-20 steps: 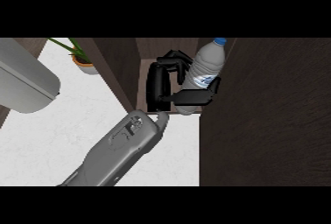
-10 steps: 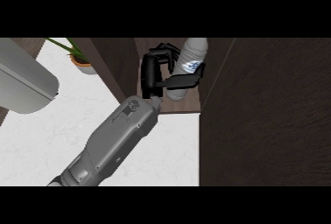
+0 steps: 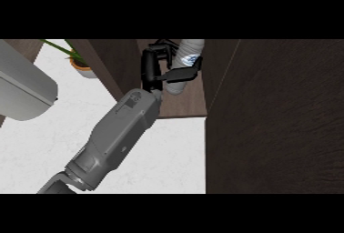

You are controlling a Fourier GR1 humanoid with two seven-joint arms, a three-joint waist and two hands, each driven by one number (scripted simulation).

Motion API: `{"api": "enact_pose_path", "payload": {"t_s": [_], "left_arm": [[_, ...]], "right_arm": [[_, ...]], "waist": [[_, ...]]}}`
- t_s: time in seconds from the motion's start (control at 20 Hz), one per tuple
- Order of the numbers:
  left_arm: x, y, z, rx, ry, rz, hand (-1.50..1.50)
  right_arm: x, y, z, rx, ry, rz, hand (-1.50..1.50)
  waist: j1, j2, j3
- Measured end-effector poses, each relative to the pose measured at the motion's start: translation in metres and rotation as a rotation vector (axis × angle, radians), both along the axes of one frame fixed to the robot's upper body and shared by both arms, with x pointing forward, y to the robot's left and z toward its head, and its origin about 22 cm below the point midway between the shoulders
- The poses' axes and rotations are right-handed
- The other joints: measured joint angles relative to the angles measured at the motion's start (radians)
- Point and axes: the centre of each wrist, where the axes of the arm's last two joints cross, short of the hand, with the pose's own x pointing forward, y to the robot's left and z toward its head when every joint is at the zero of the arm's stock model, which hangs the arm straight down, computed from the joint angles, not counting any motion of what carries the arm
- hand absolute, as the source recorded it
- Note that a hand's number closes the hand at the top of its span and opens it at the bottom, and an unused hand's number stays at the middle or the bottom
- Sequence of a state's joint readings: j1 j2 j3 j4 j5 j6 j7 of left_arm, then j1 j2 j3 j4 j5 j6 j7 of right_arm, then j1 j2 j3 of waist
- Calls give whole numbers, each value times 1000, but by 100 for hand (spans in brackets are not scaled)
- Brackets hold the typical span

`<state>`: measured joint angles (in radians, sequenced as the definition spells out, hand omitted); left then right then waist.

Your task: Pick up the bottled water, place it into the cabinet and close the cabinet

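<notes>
Bottled water [image 3: 188,57] is held tilted inside the cabinet, its base over the brown shelf [image 3: 184,103]. Its long axis runs away from the viewer and its top is cut off at the far edge. The left hand [image 3: 160,68] is curled round it, thumb across the label. A dark cabinet door [image 3: 275,113] rises close on the right and a side panel [image 3: 111,63] on the left. Further left, a potted plant [image 3: 80,67] sits on the white counter [image 3: 168,154].
</notes>
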<state>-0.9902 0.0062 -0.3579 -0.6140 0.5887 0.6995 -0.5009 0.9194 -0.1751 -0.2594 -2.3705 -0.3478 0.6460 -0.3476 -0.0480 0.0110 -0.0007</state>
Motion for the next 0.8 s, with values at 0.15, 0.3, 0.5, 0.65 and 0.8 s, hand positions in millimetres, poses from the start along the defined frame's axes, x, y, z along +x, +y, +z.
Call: {"api": "enact_pose_path", "payload": {"t_s": [0.15,0.3,0.5,0.65,0.8], "left_arm": [[9,4,-1,85,5,11,-150],[13,3,-3,146,13,19,-150],[21,5,1,206,24,34,-150],[26,8,3,223,29,41,-150],[29,10,5,200,34,38,-150]], "right_arm": [[1,1,-1,13,-11,0,-150],[4,0,0,5,-9,0,-150],[5,-2,0,8,-13,3,-150],[6,-3,1,4,-15,1,-150],[10,-2,2,9,-25,1,-150]], "waist": [[-1,1,0],[-2,3,0],[-8,5,0],[-9,6,0],[-8,7,0]]}}
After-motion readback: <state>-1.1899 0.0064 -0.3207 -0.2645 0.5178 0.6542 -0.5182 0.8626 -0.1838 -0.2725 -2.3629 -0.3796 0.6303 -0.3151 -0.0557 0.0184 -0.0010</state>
